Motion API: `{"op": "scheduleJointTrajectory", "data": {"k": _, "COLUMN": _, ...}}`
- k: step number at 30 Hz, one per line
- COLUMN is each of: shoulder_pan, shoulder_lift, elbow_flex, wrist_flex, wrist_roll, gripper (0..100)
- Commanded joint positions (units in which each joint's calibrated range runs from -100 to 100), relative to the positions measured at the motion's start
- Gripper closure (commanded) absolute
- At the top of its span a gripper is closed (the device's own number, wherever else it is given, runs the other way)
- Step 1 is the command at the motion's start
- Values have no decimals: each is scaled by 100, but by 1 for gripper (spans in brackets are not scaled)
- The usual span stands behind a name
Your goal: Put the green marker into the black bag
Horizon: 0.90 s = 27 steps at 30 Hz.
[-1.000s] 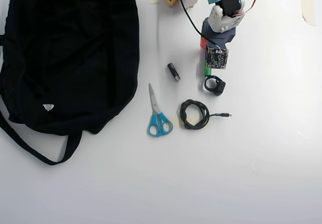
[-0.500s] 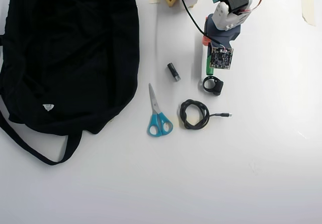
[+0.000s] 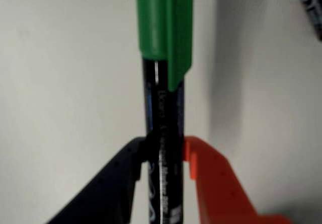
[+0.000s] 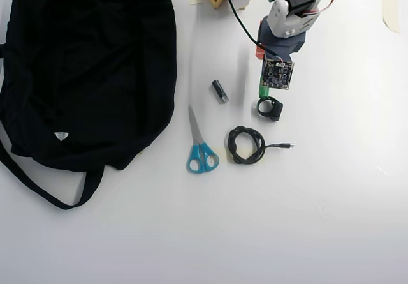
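Wrist view: the gripper (image 3: 163, 158) has its jaws pinched on the black barrel of the green marker (image 3: 163, 83), below the cap; a light, stiff, smooth pen, best held mid-barrel. Overhead view: the marker's green tip (image 4: 262, 90) peeks below the arm, well apart from the black bag (image 4: 89, 73)
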Motion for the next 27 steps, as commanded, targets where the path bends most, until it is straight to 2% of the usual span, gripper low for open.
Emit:
{"op": "scheduleJointTrajectory", "data": {"k": 1, "shoulder_pan": 158, "shoulder_lift": -95, "elbow_flex": -536, "wrist_flex": 260, "wrist_roll": 40, "gripper": 98}}
{"op": "scheduleJointTrajectory", "data": {"k": 10, "shoulder_pan": 899, "shoulder_lift": -95, "elbow_flex": -733, "wrist_flex": 329, "wrist_roll": 129, "gripper": 98}}
{"op": "scheduleJointTrajectory", "data": {"k": 13, "shoulder_pan": 1243, "shoulder_lift": -87, "elbow_flex": -742, "wrist_flex": 286, "wrist_roll": 313, "gripper": 98}}
{"op": "scheduleJointTrajectory", "data": {"k": 27, "shoulder_pan": 3434, "shoulder_lift": -29, "elbow_flex": -1281, "wrist_flex": 303, "wrist_roll": 937, "gripper": 98}}
